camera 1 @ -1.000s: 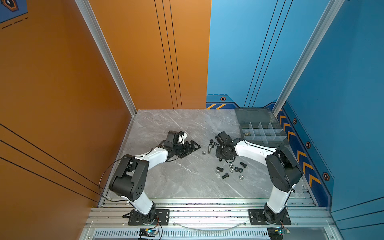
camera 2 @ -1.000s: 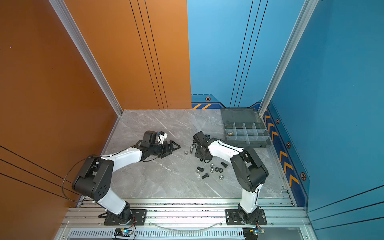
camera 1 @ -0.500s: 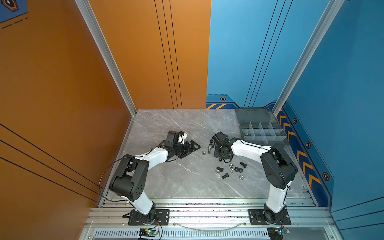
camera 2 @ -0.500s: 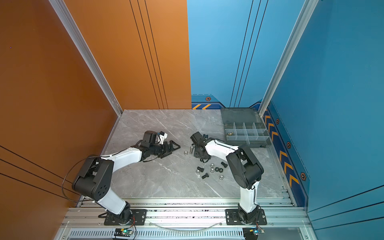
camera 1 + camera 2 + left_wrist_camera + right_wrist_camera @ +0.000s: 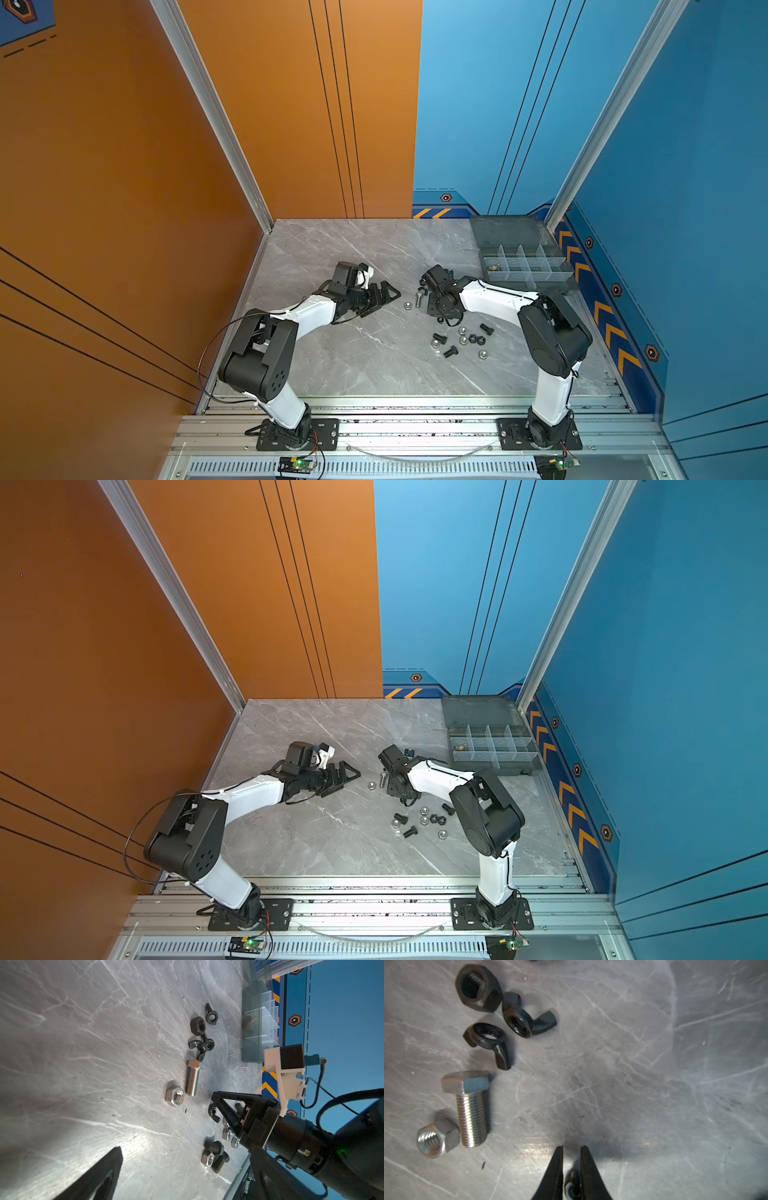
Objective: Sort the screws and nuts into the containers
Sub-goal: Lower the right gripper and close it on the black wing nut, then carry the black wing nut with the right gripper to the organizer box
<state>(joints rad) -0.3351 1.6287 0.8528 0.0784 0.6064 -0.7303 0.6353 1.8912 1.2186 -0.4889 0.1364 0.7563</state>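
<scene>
Right gripper (image 5: 572, 1147), just beside silver bolt (image 5: 471, 1109): jaws narrower than a second ago, now closing on small dark nut (image 5: 571, 1185). Grasp not yet complete; next, carry to organiser box (image 5: 536, 286) compartment.

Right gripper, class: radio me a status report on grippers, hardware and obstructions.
Right gripper closing on black wing nut. Left gripper open, empty. Silver bolt and silver nut loose on table. Nothing visible blocking the organiser box.
</scene>
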